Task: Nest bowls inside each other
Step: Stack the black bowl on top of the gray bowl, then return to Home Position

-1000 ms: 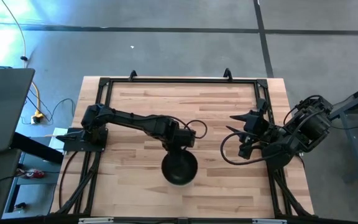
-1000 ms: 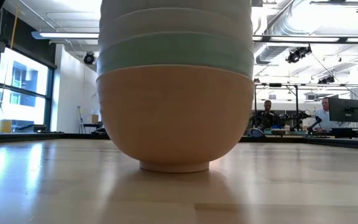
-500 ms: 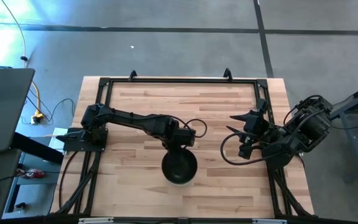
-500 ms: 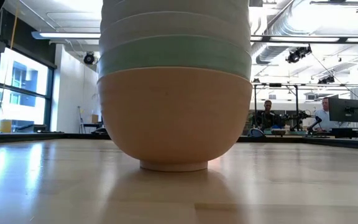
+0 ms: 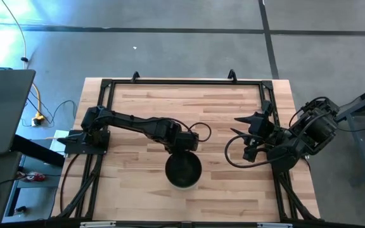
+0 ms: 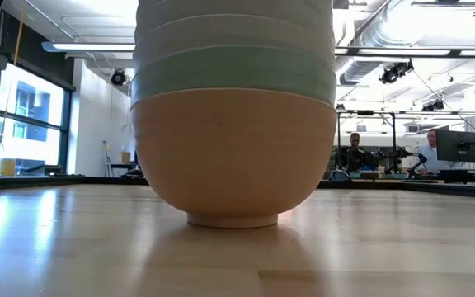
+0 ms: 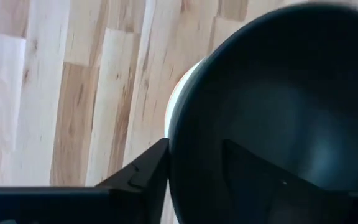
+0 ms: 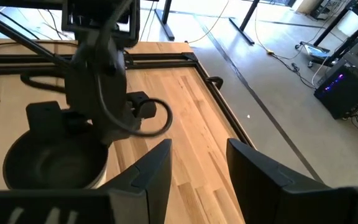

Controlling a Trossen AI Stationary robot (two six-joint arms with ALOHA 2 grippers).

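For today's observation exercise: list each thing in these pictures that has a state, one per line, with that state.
Black bowl: nested on top of the stack.
Peach bowl: upright, bottom of stack.
Mint bowl: nested in the peach bowl.
Left gripper: at the black bowl's rim.
Right gripper: open, empty, waiting aside.

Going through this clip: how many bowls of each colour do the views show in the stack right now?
Black bowl: 1
White bowls: 2 rims showing
Mint green bowl: 1
Peach-orange bowl: 1
Total: 5 showing; the low view cuts off the top of the stack, so others may be hidden.
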